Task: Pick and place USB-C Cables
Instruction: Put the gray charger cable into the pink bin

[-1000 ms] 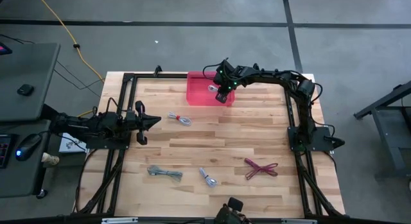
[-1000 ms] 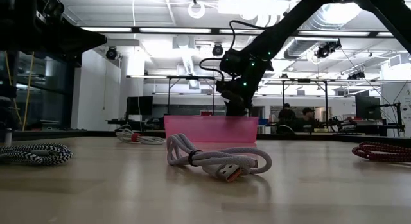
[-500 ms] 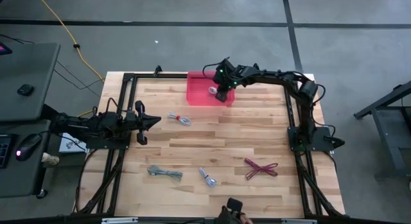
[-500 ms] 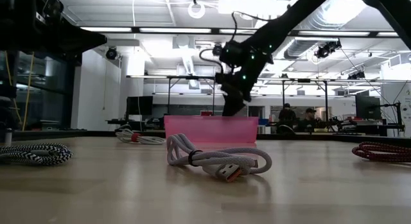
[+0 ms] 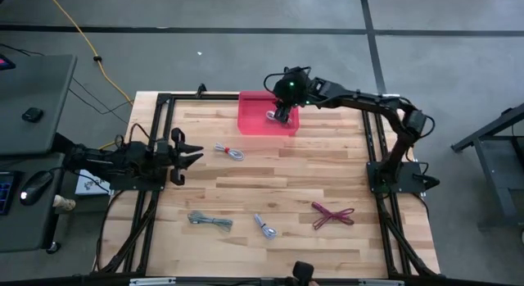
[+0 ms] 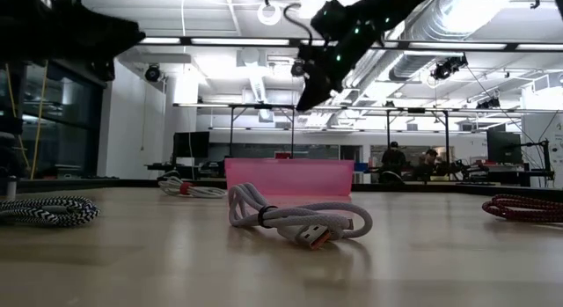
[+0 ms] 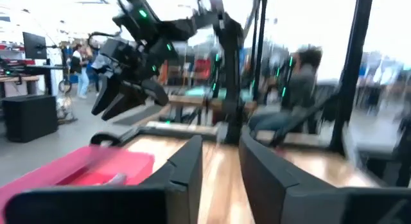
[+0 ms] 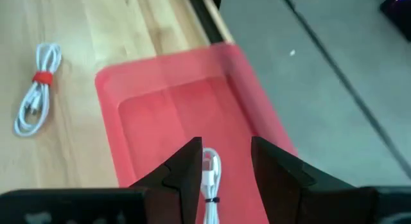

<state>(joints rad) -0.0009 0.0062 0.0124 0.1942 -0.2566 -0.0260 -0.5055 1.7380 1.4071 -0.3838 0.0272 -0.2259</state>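
Observation:
My right gripper [image 5: 282, 114] hangs open, well above the pink tray [image 5: 250, 122], touching nothing. One white cable [image 8: 209, 174] lies on the tray floor, seen between the fingers in the right wrist view. My left gripper [image 5: 185, 150] is open and waits at the table's left side. A white cable with a red tie [image 5: 230, 152] lies flat on the table between the left gripper and the tray. A grey cable [image 5: 210, 220], a white cable [image 5: 264, 227] and the dark red cable [image 5: 332, 214] lie flat toward the near edge.
The tray [image 6: 288, 177] sits at the table's far edge. A black frame [image 5: 160, 106] runs around the table's edges. A yellow cord [image 5: 78, 32] lies on the floor beyond the table. People [image 6: 394, 157] sit in the room behind. Bare wood [image 5: 286, 183] lies mid-table.
My right gripper has risen from just over the tray's rim to well above it, tipping as it went up. The white cable stays lying in the tray.

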